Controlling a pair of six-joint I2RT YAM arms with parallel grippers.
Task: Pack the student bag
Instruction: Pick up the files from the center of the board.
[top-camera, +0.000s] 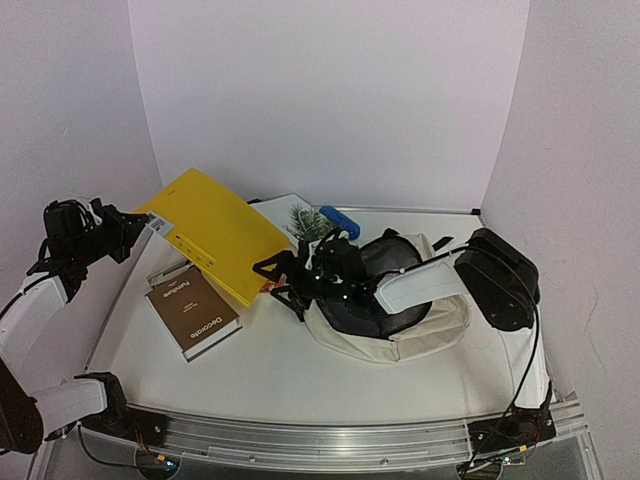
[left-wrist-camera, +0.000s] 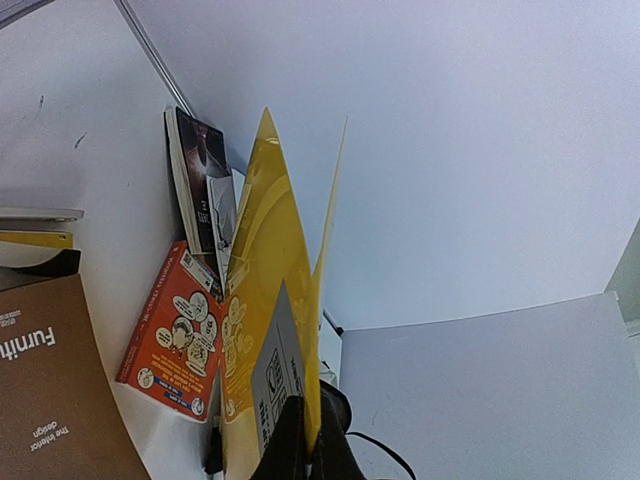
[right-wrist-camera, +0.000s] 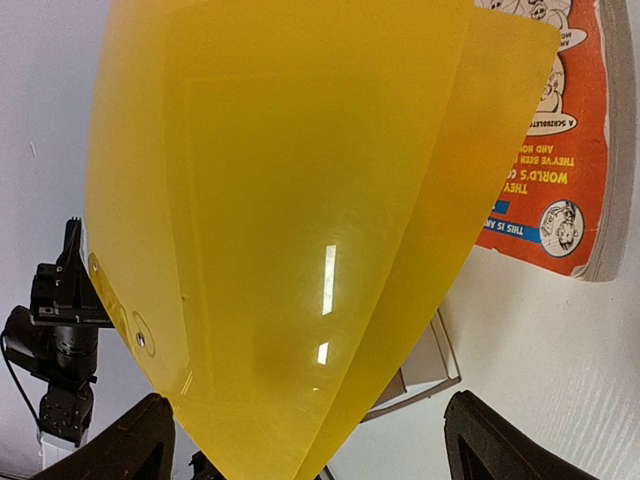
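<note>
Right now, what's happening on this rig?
The left gripper is shut on one corner of a yellow folder and holds it tilted above the table. The right gripper is open at the folder's opposite end, with a finger on either side of it and no grip. The student bag lies open under the right arm, and the folder is not in it yet. A brown book lies flat on the table.

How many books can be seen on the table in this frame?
3: a brown book left of the student bag, an orange book beneath the raised yellow folder, a dark book just beyond the orange one. More may lie hidden under the brown book.
</note>
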